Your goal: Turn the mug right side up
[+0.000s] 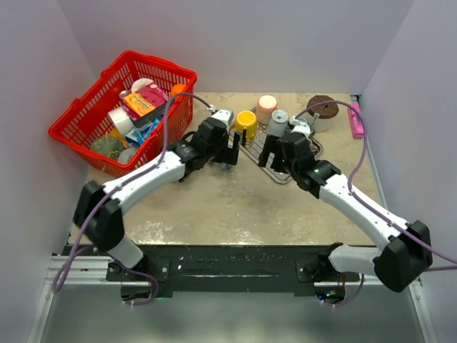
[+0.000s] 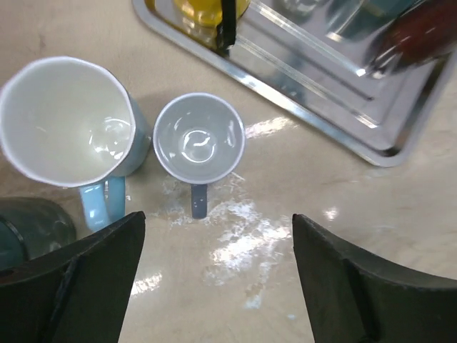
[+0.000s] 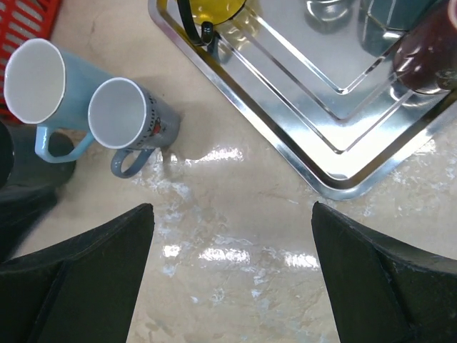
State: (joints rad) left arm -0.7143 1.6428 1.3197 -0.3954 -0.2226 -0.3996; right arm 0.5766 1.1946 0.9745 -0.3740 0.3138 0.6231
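Observation:
A small grey mug [image 2: 198,138] stands mouth up on the table beside a taller light blue mug [image 2: 68,121], also mouth up. Both show in the right wrist view, grey [image 3: 128,114] and blue [image 3: 39,82]. My left gripper [image 2: 218,221] is open and empty just above and near side of them. It shows in the top view [image 1: 230,151], where it hides both mugs. My right gripper [image 3: 232,211] is open and empty over bare table near the metal tray's corner [image 3: 343,186]. It also shows in the top view [image 1: 268,153]. A grey mug [image 1: 278,121] on the tray looks bottom up.
The metal tray [image 1: 285,171] also bears a yellow mug [image 1: 246,123] and a peach cup [image 1: 267,107]. A red basket [image 1: 78,118] full of packets stands at the far left. A brown round object [image 1: 323,108] and a pink object [image 1: 355,120] lie at the far right.

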